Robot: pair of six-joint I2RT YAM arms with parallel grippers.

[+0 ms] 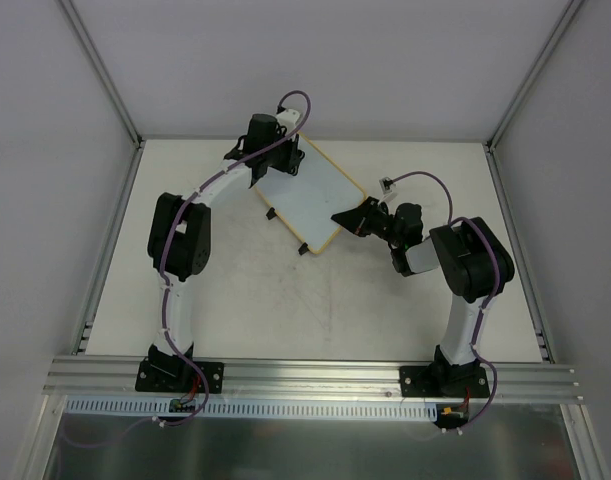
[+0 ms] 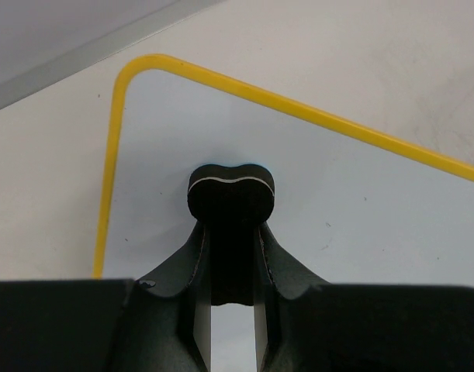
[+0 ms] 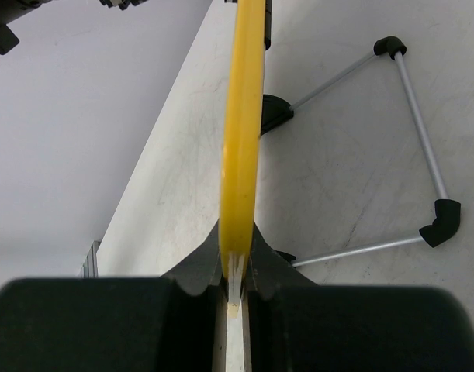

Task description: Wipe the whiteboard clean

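The whiteboard (image 1: 310, 200) lies slanted in the middle of the table, with a yellow frame and two black clips (image 1: 271, 213) on its near-left edge. Its surface (image 2: 337, 201) looks white, with only tiny specks. My left gripper (image 1: 275, 160) is at the board's far corner, shut on a small black block (image 2: 231, 194) that rests against the board near the rounded corner. My right gripper (image 1: 357, 216) is shut on the board's right edge. In the right wrist view the yellow frame (image 3: 243, 139) runs edge-on between the fingers (image 3: 261, 260).
A wire stand (image 3: 419, 116) with black end caps shows under the board on the right side. Grey walls and metal rails (image 1: 115, 230) border the table. A small white camera with a cable is mounted on the right arm.
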